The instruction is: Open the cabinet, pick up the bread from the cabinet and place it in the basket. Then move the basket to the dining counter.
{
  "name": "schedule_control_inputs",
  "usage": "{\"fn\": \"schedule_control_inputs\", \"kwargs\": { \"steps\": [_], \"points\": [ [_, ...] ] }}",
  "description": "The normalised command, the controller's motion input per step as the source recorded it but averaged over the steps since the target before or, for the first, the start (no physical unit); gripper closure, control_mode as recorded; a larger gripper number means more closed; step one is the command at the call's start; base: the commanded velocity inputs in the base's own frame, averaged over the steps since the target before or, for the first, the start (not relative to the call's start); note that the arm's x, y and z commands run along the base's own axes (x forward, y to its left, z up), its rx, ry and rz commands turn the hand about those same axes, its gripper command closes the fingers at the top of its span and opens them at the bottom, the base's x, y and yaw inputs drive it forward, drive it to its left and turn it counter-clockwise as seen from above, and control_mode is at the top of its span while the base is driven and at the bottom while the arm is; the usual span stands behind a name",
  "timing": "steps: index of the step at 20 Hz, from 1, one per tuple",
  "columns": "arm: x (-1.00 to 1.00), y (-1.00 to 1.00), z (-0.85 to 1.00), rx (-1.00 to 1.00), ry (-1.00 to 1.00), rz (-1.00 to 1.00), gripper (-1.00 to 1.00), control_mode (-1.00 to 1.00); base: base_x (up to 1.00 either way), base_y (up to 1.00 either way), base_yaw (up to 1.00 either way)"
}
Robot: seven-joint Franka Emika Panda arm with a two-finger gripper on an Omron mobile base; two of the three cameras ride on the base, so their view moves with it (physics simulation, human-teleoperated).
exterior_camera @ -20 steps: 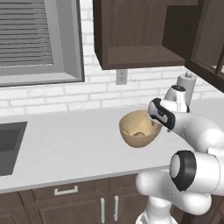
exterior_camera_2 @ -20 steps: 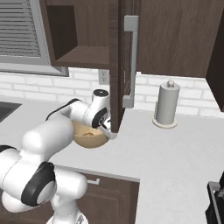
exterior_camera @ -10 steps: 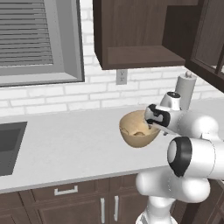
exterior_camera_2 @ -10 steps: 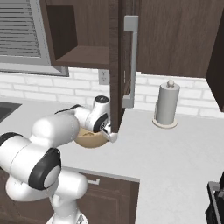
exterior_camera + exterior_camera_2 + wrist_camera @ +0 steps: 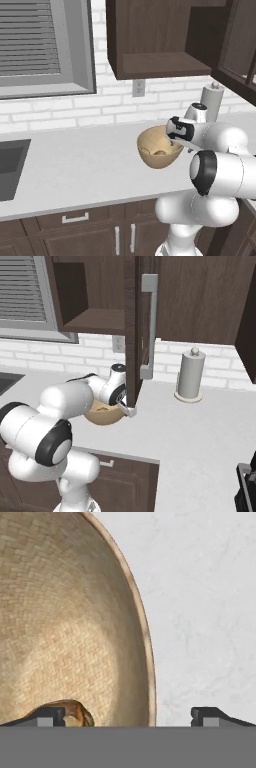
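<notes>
The tan basket (image 5: 156,156) (image 5: 102,414) stands on the white worktop below the open cabinet (image 5: 160,40), whose shelf is bare. A golden-brown bread (image 5: 76,711) lies in the bottom of the basket (image 5: 65,622). My gripper (image 5: 175,144) (image 5: 128,409) (image 5: 129,716) is open and low over the basket's right rim. One fingertip is inside above the bread and the other outside over the counter. The cabinet door (image 5: 134,331) with its grey handle (image 5: 150,326) hangs open just beside the hand. The dining counter is out of view.
A paper towel roll (image 5: 212,100) (image 5: 191,376) stands at the wall right of the basket. A sink (image 5: 10,167) lies at the far left under the window. A dark appliance corner (image 5: 246,485) sits at the lower right.
The hand has sunk a little and drawn closer to the basket's right rim. The jaws stay wide open and the basket has not moved.
</notes>
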Motion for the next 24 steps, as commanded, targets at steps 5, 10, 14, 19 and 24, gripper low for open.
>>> {"fn": "schedule_control_inputs", "kwargs": {
  "steps": [5,10,14,19,24],
  "points": [
    [0.00,0.26,-0.20,0.00,0.00,0.00,1.00,-1.00,0.00,0.00,0.00],
    [0.00,0.35,-0.30,0.00,0.03,0.00,1.00,-1.00,0.00,0.00,0.00],
    [-0.01,0.34,-0.31,0.00,0.01,0.00,1.00,-1.00,0.00,0.00,0.00],
    [-0.51,0.08,-0.01,0.12,0.00,-0.08,1.00,-1.00,0.00,0.00,0.00],
    [-0.94,0.03,0.00,0.26,-0.04,-0.27,1.00,-1.00,0.00,0.00,0.00]
  ]
}}
